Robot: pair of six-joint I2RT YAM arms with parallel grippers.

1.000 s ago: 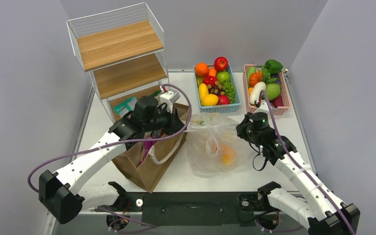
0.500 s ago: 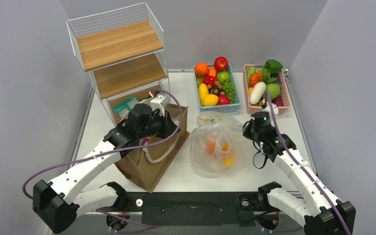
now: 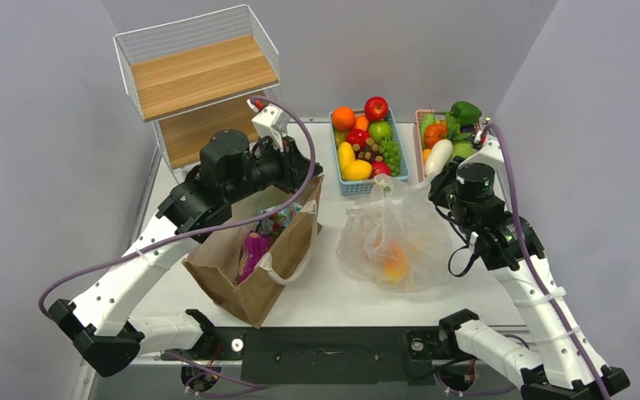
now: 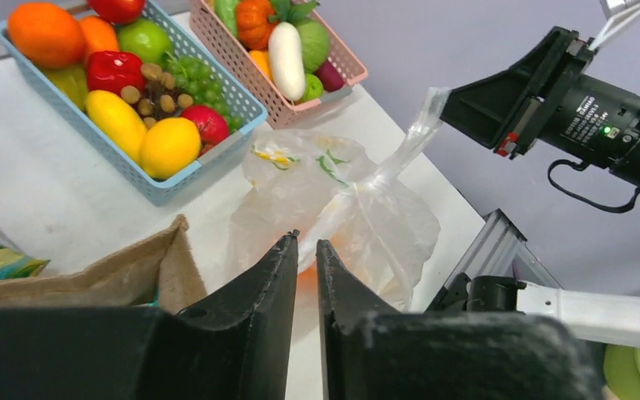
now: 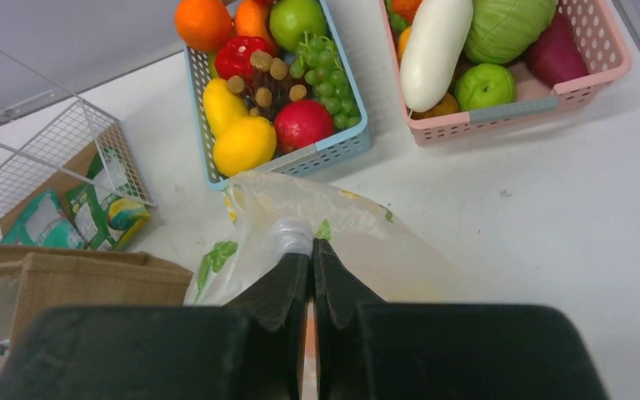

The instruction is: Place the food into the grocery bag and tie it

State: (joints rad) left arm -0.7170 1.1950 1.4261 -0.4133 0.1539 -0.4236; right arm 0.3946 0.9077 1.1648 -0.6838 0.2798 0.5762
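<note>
My left gripper [image 4: 307, 242] has pulled back from the grocery bag [image 3: 396, 237], jaws slightly open, empty. My right gripper [image 5: 311, 246] has risen, arm raised, pinching the bag's top just in front of the pink basket [image 3: 371, 185].

Brown bag [image 3: 292, 246], blue basket [image 3: 365, 185] hem grocery bag [image 3: 408, 250].

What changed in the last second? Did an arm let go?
The left gripper has come off the grocery bag and swung back toward the shelf, slightly open and empty. The right gripper, still shut on the bag's twisted top, pulled it up and rightward. The blue basket and pink basket stayed put.
</note>
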